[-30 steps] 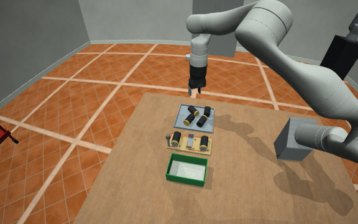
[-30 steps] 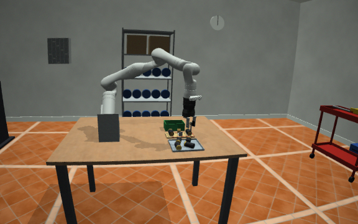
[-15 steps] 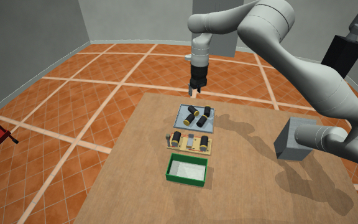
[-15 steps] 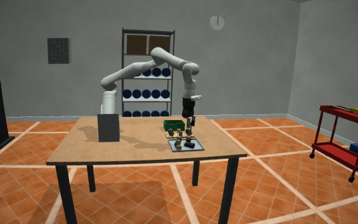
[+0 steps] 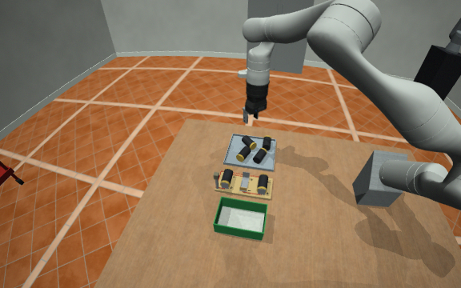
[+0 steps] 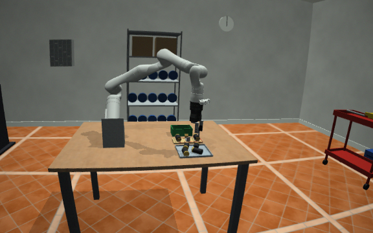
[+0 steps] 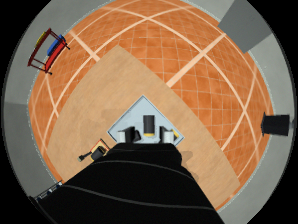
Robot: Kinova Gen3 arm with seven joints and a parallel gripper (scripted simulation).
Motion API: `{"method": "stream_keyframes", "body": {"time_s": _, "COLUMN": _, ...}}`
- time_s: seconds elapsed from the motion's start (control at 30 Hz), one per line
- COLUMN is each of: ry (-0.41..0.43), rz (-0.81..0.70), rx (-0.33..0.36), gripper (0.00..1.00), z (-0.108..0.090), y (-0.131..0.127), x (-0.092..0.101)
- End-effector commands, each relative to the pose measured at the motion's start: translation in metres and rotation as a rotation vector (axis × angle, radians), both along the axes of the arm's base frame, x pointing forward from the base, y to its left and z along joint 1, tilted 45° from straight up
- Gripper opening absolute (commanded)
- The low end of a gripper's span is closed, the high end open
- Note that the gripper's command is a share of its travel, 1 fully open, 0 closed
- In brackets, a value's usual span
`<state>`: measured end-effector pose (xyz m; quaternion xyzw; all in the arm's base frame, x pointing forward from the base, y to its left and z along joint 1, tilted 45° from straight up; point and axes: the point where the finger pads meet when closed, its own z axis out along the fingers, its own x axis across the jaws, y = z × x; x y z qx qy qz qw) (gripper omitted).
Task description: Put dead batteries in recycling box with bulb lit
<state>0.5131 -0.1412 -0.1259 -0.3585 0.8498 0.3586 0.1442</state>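
My gripper (image 5: 250, 116) (image 6: 199, 130) (image 7: 147, 132) is open and empty, high above the tray. The grey-blue tray (image 5: 230, 162) (image 6: 207, 155) (image 7: 143, 105) holds several black batteries with gold ends, lying at different angles. One battery (image 7: 148, 123) shows between the fingers in the wrist view, well below them. The yellow holder board (image 5: 236, 186) bears a left battery (image 5: 226, 177) and a right battery (image 5: 262, 183), with a grey block (image 5: 245, 181) between them. The green recycling box (image 5: 238, 234) (image 6: 181, 131) stands upright and empty. I cannot tell whether a bulb is lit.
A small grey post (image 5: 216, 180) stands at the board's left end. The board lies between tray and box. The arm's grey base block (image 5: 378, 180) (image 6: 113, 133) stands on the table (image 5: 166, 224) (image 6: 147, 160), well to the side. A red cart (image 6: 355, 160) stands beyond the table.
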Motion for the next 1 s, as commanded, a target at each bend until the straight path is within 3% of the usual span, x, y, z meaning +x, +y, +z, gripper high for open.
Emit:
{"method": "stream_keyframes", "body": {"time_s": 0.0, "ry": -0.005, "rz": 0.001, "rx": -0.001, "gripper": 0.90, "z": 0.001, "y": -0.002, "x": 0.000}}
{"method": "stream_keyframes", "body": {"time_s": 0.53, "ry": -0.007, "rz": 0.003, "rx": -0.001, "gripper": 0.90, "z": -0.001, "y": 0.000, "x": 0.000}}
{"method": "stream_keyframes", "body": {"time_s": 0.87, "ry": -0.007, "rz": 0.003, "rx": -0.001, "gripper": 0.90, "z": -0.051, "y": 0.051, "x": 0.000}}
{"method": "stream_keyframes", "body": {"time_s": 0.97, "ry": -0.007, "rz": 0.003, "rx": -0.001, "gripper": 0.90, "z": -0.055, "y": 0.055, "x": 0.000}}
